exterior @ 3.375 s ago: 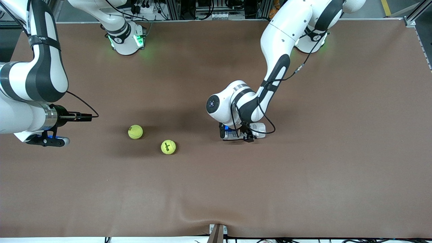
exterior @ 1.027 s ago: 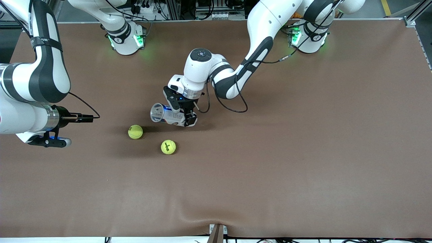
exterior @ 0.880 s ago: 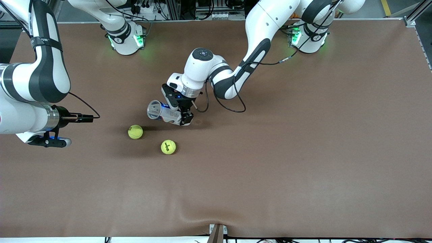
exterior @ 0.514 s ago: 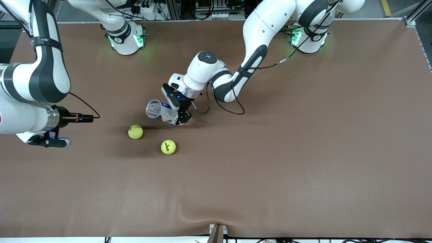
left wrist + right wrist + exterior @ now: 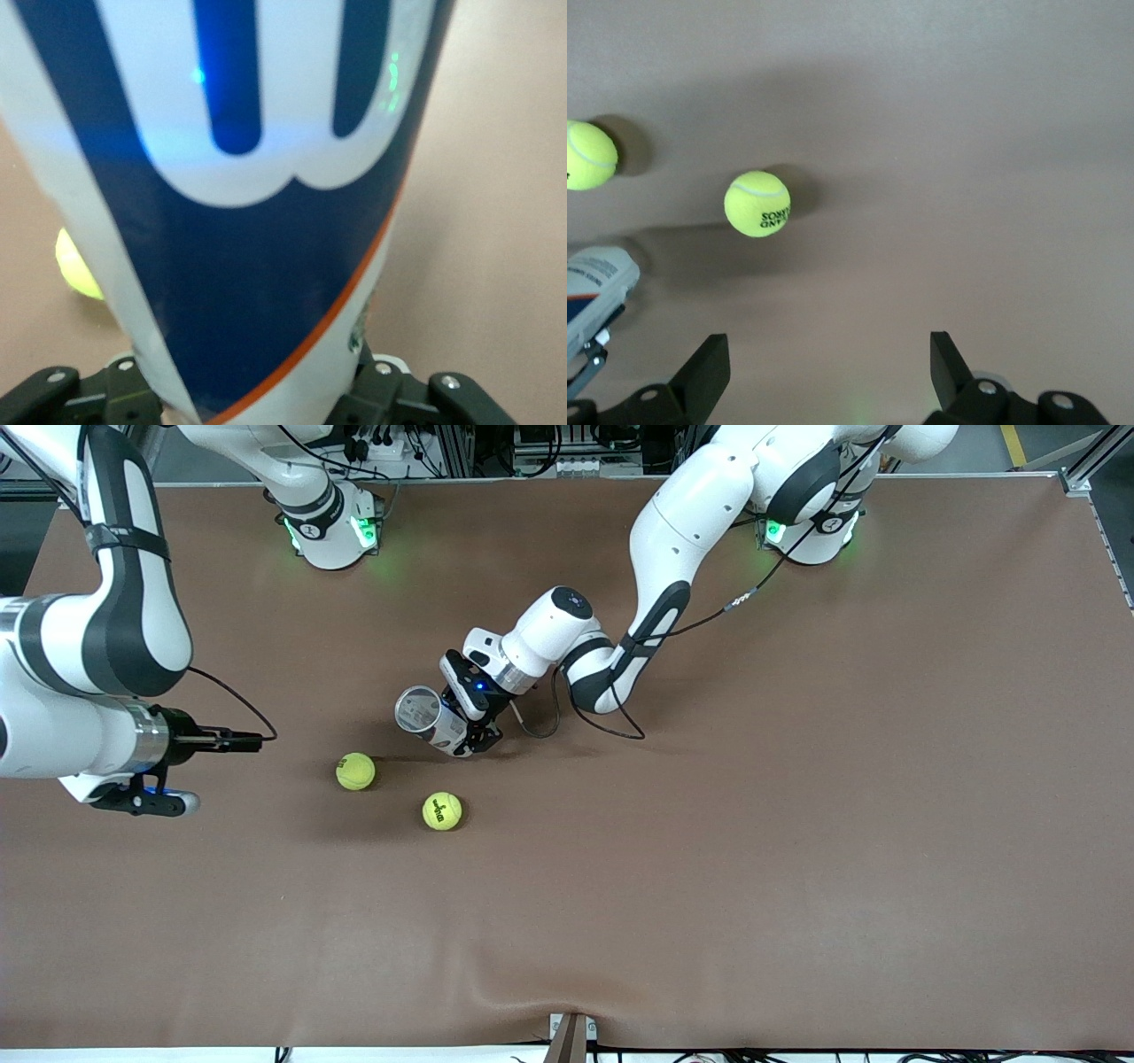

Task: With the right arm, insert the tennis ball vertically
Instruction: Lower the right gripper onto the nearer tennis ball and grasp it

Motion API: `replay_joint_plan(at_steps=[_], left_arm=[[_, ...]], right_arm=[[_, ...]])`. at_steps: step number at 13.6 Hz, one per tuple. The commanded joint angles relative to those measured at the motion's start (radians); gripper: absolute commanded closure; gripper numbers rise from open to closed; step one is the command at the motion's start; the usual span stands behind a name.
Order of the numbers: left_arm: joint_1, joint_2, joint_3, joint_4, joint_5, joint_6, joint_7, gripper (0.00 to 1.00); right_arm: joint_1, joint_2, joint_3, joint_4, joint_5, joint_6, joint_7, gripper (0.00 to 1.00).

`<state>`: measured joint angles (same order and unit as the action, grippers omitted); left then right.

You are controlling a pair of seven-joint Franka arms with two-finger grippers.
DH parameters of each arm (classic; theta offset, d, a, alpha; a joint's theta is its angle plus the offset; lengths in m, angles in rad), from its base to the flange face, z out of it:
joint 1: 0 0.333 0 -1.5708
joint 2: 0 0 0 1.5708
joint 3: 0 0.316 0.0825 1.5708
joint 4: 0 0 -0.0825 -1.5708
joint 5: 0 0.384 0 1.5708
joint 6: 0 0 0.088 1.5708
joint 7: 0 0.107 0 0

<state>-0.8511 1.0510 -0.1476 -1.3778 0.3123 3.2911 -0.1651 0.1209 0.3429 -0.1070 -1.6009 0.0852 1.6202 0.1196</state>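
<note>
Two yellow tennis balls (image 5: 355,771) (image 5: 441,811) lie on the brown table; in the right wrist view the tennis balls (image 5: 757,204) (image 5: 586,155) show apart from each other. My left gripper (image 5: 469,713) is shut on a white and blue ball can (image 5: 431,722), held tilted just above the table, its open mouth (image 5: 416,709) turned up and toward the right arm's end. That can (image 5: 248,204) fills the left wrist view, with one ball (image 5: 78,266) beside it. My right gripper (image 5: 828,372) hangs open and empty over bare table toward the right arm's end (image 5: 146,802).
The brown table cover (image 5: 709,868) has a small wrinkle at its edge nearest the front camera (image 5: 496,992). The left arm's cable (image 5: 567,726) loops beside the can. The can's mouth end shows at the edge of the right wrist view.
The left arm has lifted the can off the table, carried it toward the balls, and tipped its mouth more upward. The right arm has shifted slightly. The balls have not moved.
</note>
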Motion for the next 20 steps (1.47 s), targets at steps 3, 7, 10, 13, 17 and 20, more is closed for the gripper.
replay_joint_plan(at_steps=[3,7,10,13,17,20], left_arm=[[-0.011,0.078,0.048,0.016,-0.007,0.188,-0.013,0.26],[0.0,0.075,0.048,-0.029,-0.003,0.26,-0.007,0.26],[0.027,0.066,0.048,-0.066,0.036,0.265,-0.001,0.26],[0.07,0.049,0.048,-0.106,0.109,0.265,-0.001,0.26],[0.112,0.046,0.043,-0.122,0.178,0.265,-0.001,0.26],[0.122,0.044,0.042,-0.124,0.186,0.265,-0.001,0.27]], right_arm=[[0.083,-0.013,-0.005,-0.158,0.016,0.22,0.129,0.0],[0.121,-0.005,-0.005,-0.275,0.019,0.426,0.176,0.0],[0.132,0.001,-0.005,-0.39,0.019,0.623,0.176,0.0],[0.134,0.036,-0.003,-0.444,0.019,0.731,0.176,0.0],[0.155,0.076,-0.002,-0.445,0.07,0.736,0.176,0.0],[0.18,0.105,-0.002,-0.445,0.12,0.754,0.18,0.0]])
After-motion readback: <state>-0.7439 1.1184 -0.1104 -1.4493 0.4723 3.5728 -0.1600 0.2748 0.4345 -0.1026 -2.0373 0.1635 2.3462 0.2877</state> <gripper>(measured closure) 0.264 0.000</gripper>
